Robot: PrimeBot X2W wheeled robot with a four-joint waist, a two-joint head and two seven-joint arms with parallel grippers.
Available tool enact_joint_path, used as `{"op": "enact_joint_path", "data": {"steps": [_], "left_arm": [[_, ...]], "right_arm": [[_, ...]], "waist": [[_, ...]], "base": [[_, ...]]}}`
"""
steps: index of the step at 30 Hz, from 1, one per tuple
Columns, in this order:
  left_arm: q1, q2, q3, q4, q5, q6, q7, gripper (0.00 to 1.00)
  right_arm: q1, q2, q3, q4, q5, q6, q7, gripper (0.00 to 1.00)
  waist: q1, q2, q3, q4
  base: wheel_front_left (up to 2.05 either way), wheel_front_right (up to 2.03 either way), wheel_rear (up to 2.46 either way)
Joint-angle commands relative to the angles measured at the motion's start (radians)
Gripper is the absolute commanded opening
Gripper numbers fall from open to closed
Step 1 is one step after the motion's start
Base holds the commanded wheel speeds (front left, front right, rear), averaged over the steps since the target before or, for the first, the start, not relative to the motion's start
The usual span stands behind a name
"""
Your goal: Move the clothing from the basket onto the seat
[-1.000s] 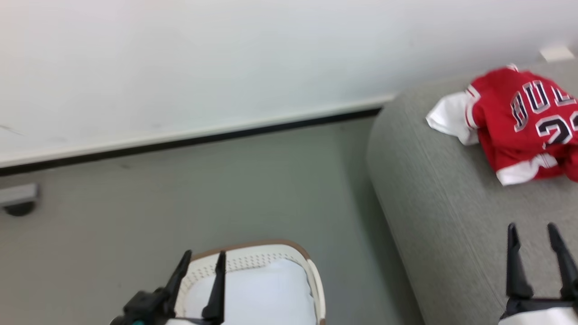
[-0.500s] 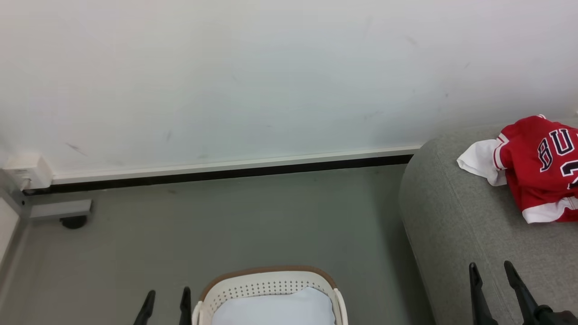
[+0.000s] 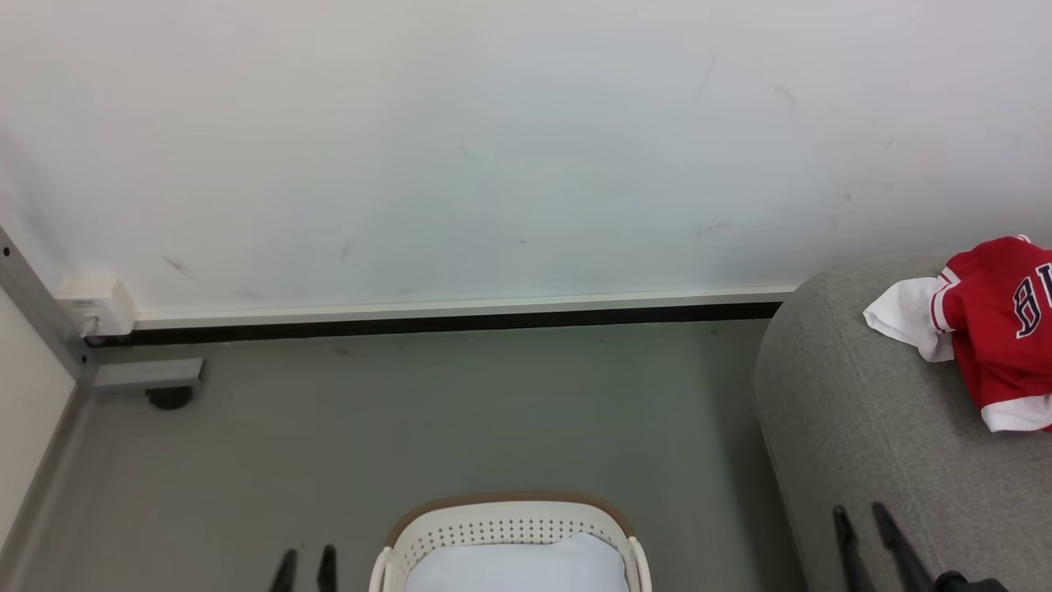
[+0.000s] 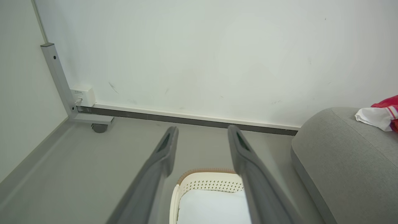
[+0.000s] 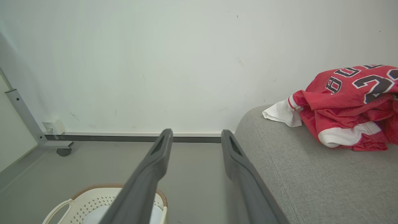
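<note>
Clothing (image 5: 345,102), a red jersey with white sleeves, lies crumpled on the seat (image 5: 295,186) ahead and right of the right gripper (image 5: 196,132), whose jaws, like those of the left gripper (image 4: 202,127), stand apart and empty; probably light, limp, best pinched at a raised fold.

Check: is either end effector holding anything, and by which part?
Nothing is held. Left end effector and right end effector stand open, empty; the red fabric clothing lies on the grey sofa.

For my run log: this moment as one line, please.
red jersey: on sofa | laundry basket: pale pad inside | left claw: open | right claw: open
</note>
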Motion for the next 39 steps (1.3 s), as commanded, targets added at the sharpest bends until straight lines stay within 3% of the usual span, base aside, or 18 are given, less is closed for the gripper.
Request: {"op": "enact_joint_path", "data": {"steps": [1, 39], "left_arm": [[0.0, 0.0, 0.0, 0.002, -0.002, 0.0, 0.0, 0.0], [-0.108, -0.017, 0.097, 0.049, -0.596, -0.07, 0.164, 0.0]], "right_arm": [[0.0, 0.0, 0.0, 0.001, 0.001, 0.0, 0.0, 0.0], [-0.061, -0.001, -0.065, -0.008, 0.618, -0.001, 0.164, 0.0]], "waist": [[0.0001, -0.0001, 0.0, 0.0], [0.0001, -0.0001, 0.016, 0.014]], "base": [[0.0, 0.0, 0.0], [0.0, 0.0, 0.0]]}}
